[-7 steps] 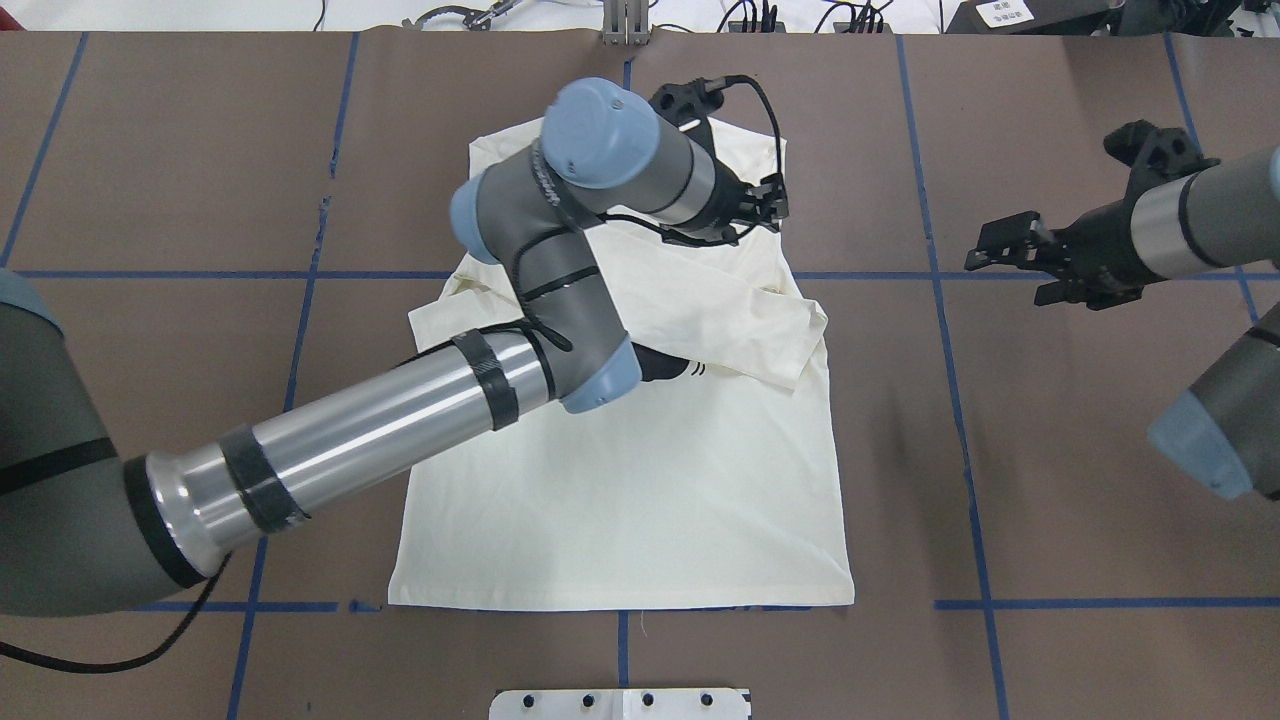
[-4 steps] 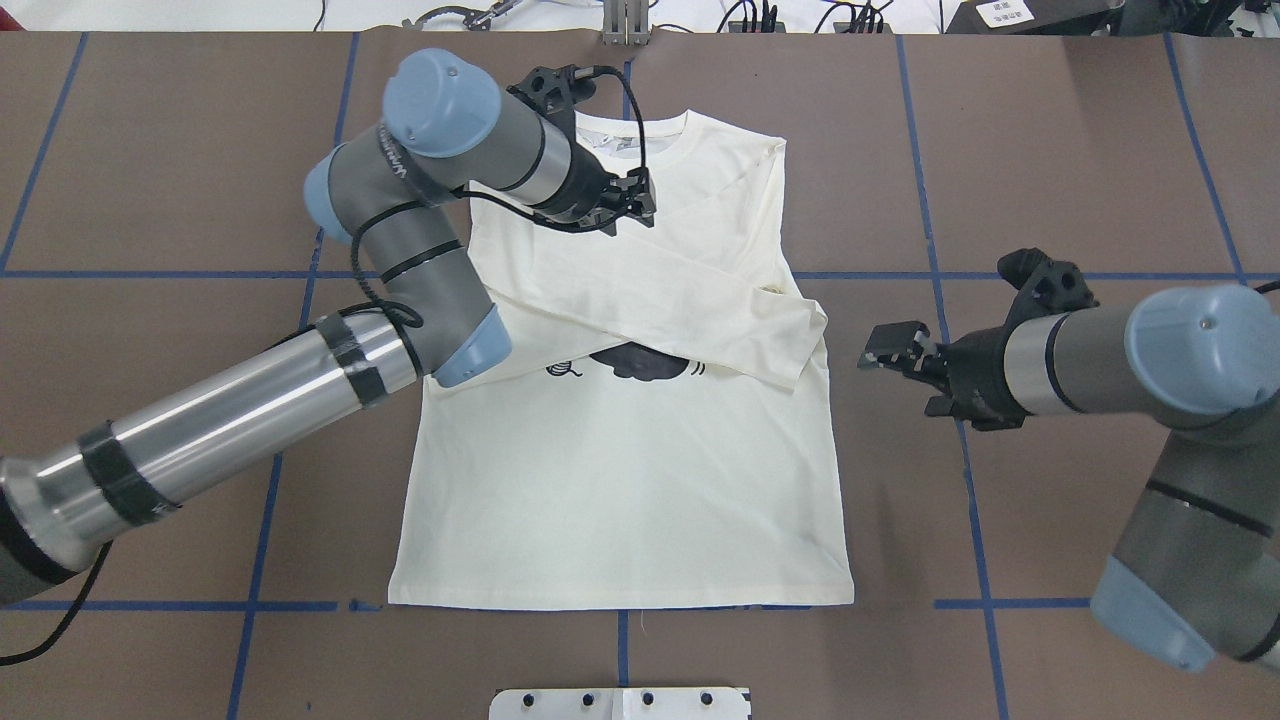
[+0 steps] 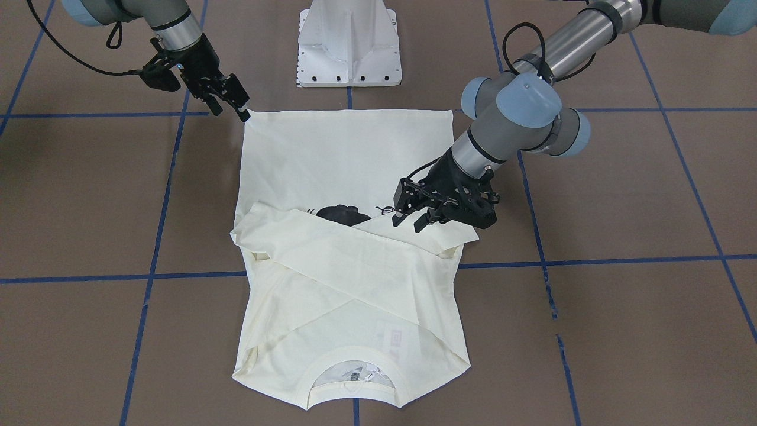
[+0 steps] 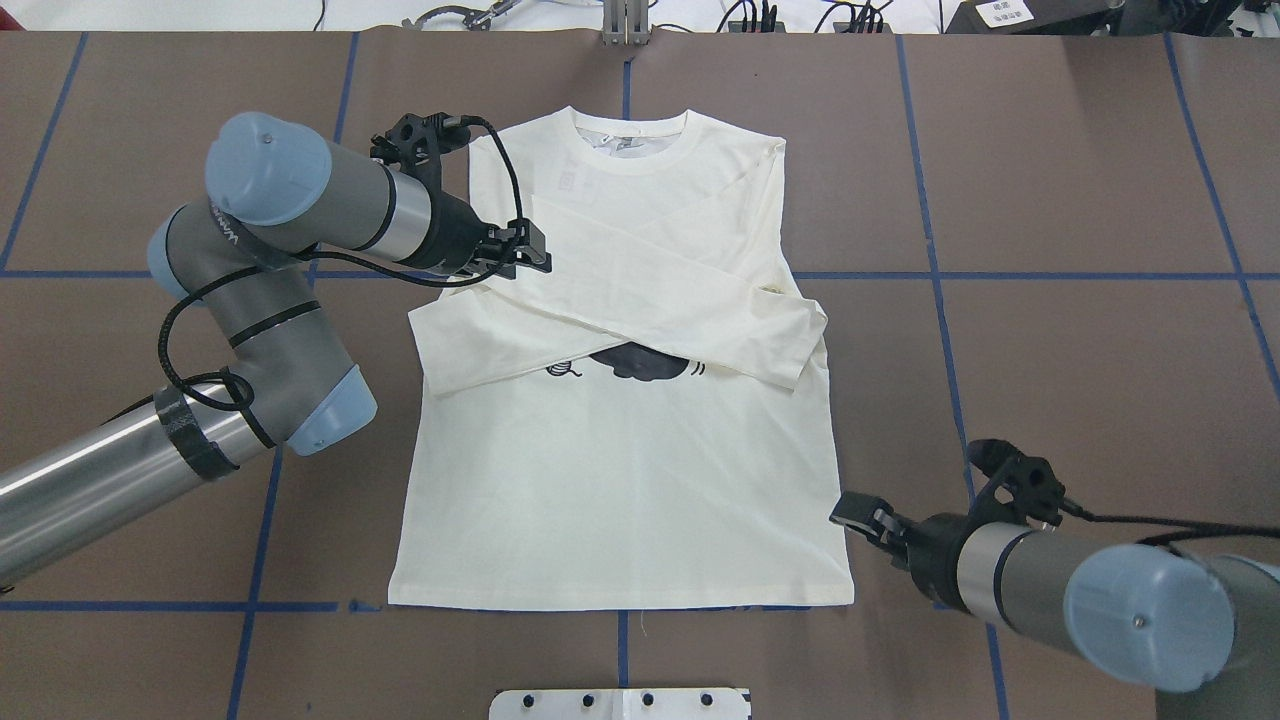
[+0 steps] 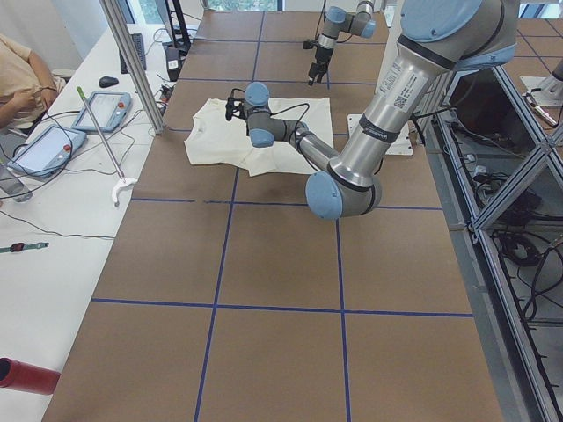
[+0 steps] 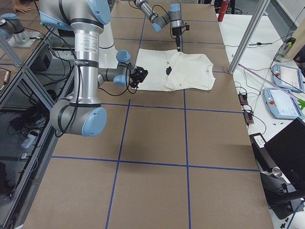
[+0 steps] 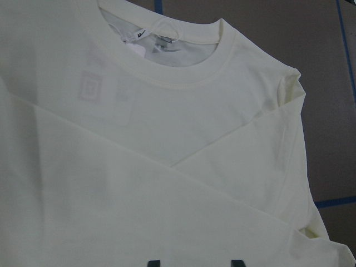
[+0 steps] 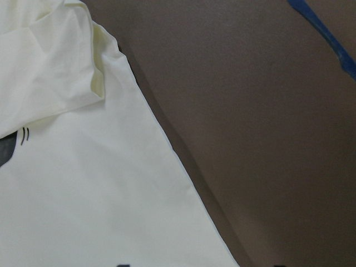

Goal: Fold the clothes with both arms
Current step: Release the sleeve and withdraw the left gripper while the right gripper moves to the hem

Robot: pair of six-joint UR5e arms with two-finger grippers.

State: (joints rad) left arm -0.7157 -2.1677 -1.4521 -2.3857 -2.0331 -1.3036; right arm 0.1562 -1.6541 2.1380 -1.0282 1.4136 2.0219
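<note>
We see the T-shirt (image 4: 620,480) unmoved, flat on the table (image 4: 1080,350) with sleeves crossed, while the left gripper (image 4: 540,258), jaws spread and empty, has drawn back toward the shirt's left edge and the right gripper (image 4: 848,513), likewise spread, has dropped beside the hem corner.

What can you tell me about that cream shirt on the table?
The cream long-sleeved T-shirt looks like soft cotton and lies flat, front up, on the brown table with blue tape lines. Its round ribbed collar points away from the robot, hem nearest it. Both sleeves are folded across the chest, crossing and half hiding a black print. The left black tool hovers open by one shoulder, the right tool open beside a hem corner. Neither visibly grips it.
</note>
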